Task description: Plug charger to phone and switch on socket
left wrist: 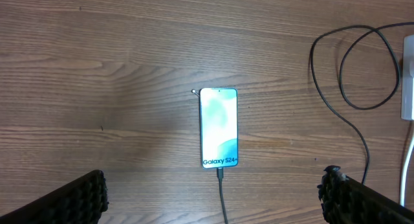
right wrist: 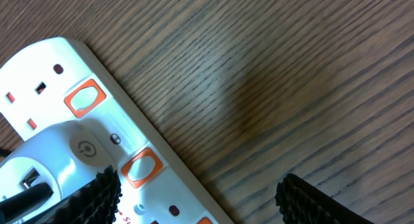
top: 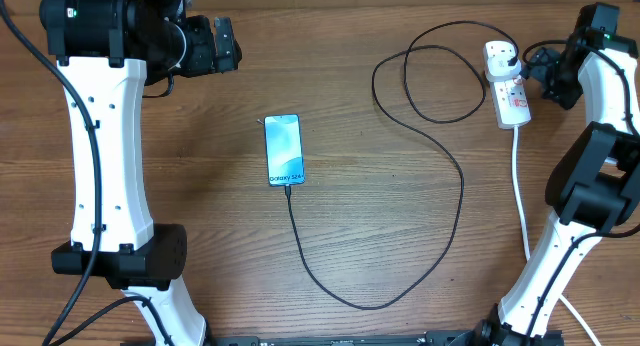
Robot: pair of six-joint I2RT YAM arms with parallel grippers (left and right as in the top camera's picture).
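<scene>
The phone [top: 284, 149] lies flat mid-table, its light-blue screen lit; it also shows in the left wrist view [left wrist: 219, 127]. The charger cable [top: 440, 216] has its tip in the phone's bottom edge [left wrist: 221, 177], loops across the table and ends in a plug [top: 503, 55] seated in the socket. The socket [top: 513, 98] is a white power strip at the far right with orange switches [right wrist: 142, 167]. My left gripper [left wrist: 213, 185] is open and empty, high above the phone. My right gripper [right wrist: 197, 188] is open, its left finger over the socket's edge beside a switch.
The socket's thick white cord [top: 521, 191] runs toward the table's front along the right arm's base. The cable's slack forms a wide loop [top: 430, 76] left of the socket. The left arm's base stands at the front left.
</scene>
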